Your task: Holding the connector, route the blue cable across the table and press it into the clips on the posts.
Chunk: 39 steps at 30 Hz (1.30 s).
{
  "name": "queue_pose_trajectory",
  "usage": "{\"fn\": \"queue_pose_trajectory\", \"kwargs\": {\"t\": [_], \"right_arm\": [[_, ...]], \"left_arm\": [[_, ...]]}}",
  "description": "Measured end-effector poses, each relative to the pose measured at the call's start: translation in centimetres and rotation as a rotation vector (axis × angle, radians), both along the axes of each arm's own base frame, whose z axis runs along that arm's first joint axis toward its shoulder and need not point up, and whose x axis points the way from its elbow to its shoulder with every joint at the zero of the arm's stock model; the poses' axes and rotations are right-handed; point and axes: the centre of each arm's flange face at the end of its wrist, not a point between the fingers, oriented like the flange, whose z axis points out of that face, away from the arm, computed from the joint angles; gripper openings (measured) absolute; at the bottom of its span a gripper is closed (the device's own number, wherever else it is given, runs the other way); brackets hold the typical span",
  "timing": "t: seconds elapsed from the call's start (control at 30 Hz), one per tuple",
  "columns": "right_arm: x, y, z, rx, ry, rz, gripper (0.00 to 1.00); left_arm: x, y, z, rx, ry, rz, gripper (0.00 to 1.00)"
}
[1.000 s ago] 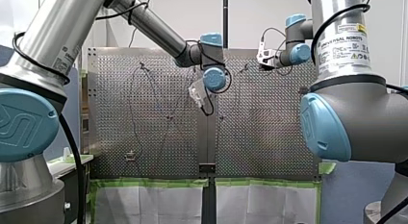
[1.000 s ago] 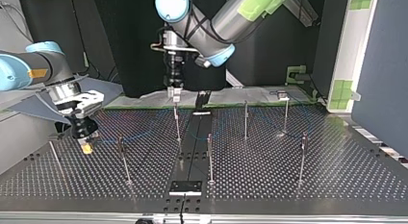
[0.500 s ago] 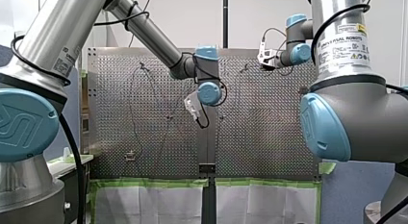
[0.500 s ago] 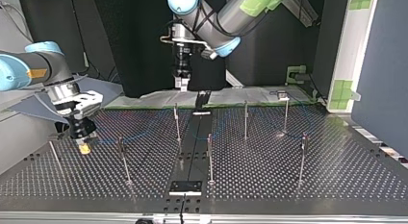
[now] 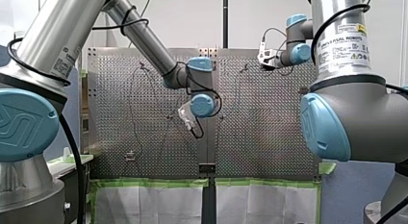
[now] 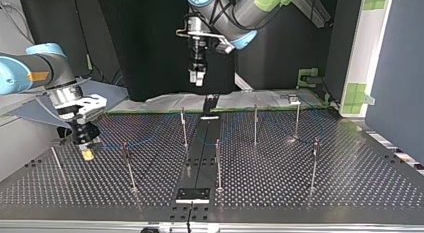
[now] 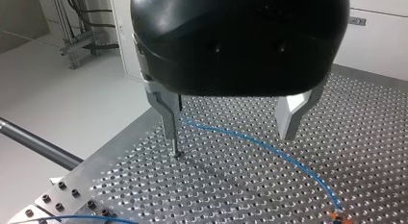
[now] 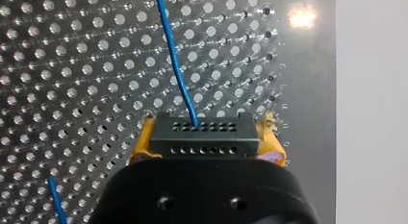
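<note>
My right gripper (image 8: pixel 204 143) is shut on a dark connector (image 8: pixel 201 130), with its yellow pads (image 8: pixel 141 143) on either side. The blue cable (image 8: pixel 176 65) leaves the connector and runs ahead over the perforated table. At the top view's left this gripper (image 6: pixel 88 152) stands low over the table. High above the table's far middle hangs my left gripper (image 6: pixel 196 77), black with metal fingers (image 7: pixel 167 111). It is open (image 7: pixel 232 143) and holds nothing. A stretch of blue cable (image 7: pixel 255 142) hangs between posts under it.
Several thin posts stand on the table, among them one (image 6: pixel 184 127) below my left gripper, one (image 6: pixel 218 160) at the middle and one (image 6: pixel 314 163) to the right. A dark strip (image 6: pixel 200 158) runs down the table's middle. Green tape (image 5: pixel 149 183) edges the table in the front view.
My left gripper has risen off the post in the top view and drifted right; in the front view it has moved left and down. My right arm has stayed still.
</note>
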Motion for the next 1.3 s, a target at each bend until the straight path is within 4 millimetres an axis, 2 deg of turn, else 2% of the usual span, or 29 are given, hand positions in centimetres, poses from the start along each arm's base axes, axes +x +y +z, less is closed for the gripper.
{"fn": "queue_pose_trajectory", "kwargs": {"t": [0.53, 1.3], "right_arm": [[0.3, 0.2, -0.1, 0.007, 0.001, 0.004, 0.00], [0.3, 0.2, -0.2, 0.011, 0.000, -0.042, 0.00]], "left_arm": [[-2.7, 2.7, -3.9, 0.001, 0.001, -0.002, 1.00], [-7.1, 7.0, -8.3, 0.001, 0.001, -0.002, 1.00]]}}
